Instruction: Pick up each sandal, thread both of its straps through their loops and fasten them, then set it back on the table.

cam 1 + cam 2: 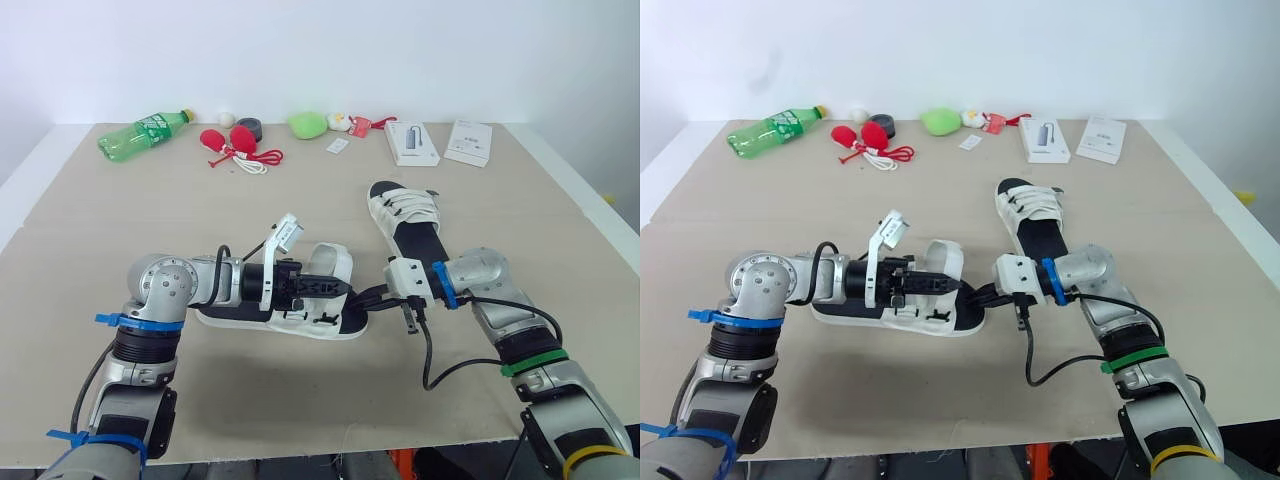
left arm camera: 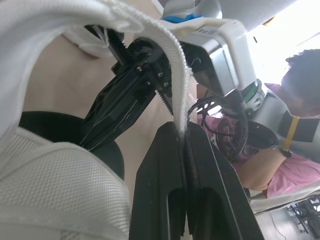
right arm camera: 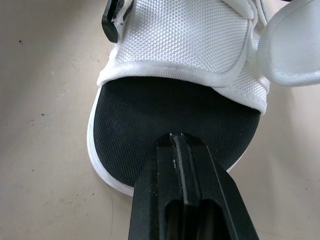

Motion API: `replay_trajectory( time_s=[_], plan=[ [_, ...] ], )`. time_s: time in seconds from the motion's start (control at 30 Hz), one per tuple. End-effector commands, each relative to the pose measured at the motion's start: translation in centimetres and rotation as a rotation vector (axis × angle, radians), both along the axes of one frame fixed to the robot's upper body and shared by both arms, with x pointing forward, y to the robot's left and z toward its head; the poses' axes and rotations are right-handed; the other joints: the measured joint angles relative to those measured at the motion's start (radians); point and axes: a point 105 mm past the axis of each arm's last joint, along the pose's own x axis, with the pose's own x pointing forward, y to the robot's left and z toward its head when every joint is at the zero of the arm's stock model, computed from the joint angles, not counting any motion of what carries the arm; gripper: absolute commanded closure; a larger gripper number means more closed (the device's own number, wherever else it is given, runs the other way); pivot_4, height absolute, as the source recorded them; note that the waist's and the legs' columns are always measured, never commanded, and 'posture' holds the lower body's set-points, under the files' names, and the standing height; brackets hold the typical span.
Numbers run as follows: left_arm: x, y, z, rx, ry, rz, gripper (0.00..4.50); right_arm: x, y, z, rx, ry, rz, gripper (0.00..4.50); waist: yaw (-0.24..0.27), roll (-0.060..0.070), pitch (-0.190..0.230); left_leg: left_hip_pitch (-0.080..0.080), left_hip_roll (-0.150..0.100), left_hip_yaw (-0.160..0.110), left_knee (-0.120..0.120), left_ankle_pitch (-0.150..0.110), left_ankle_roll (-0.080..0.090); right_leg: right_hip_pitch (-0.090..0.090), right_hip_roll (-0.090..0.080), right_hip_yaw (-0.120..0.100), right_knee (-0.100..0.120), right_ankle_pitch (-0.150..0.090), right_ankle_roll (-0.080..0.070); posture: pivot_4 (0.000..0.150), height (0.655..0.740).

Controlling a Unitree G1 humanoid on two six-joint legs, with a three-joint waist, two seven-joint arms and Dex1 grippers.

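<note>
Near sandal (image 1: 328,262) lies mid-table (image 1: 300,400), not lifted. Left gripper (image 1: 335,287) is clamped on its white strap (image 2: 177,85), so threading looks under way and nothing is fastened yet. Right gripper (image 1: 365,297), fingers together, is at the toe end. Far sandal (image 1: 405,215) lies behind; its straps look closed, but that's unclear. Bottle (image 1: 140,133) lies on its side, contents unclear. Two boxes (image 1: 410,143) are shut.

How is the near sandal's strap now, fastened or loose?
Loose. The left gripper is shut on the strap, holding its end lifted off the near sandal.
</note>
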Motion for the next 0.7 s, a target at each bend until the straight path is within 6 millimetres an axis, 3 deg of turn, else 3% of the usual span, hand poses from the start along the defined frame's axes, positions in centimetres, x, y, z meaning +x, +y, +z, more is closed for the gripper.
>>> replay_trajectory(
  time_s=[0.03,0.7],
  plan=[
    [-0.2,0.4,-0.2,0.017,-0.014,0.003,4.44,-0.5,-0.4,-1.7,-0.061,0.050,0.001,4.50,0.000,0.000,0.000,0.000,0.000,0.000,0.000,0.000,0.000,0.000,0.000,0.000,0.000,0.000,0.000,0.150,0.7400],
    [0.7,1.6,-2.7,0.129,-0.088,0.058,4.44,-0.3,-0.5,-1.9,-0.066,0.050,0.002,4.50,0.000,-0.001,-0.001,0.001,0.000,0.000,0.000,0.000,-0.001,0.000,0.000,0.000,-0.001,0.000,0.000,0.150,0.7400]
  ],
)
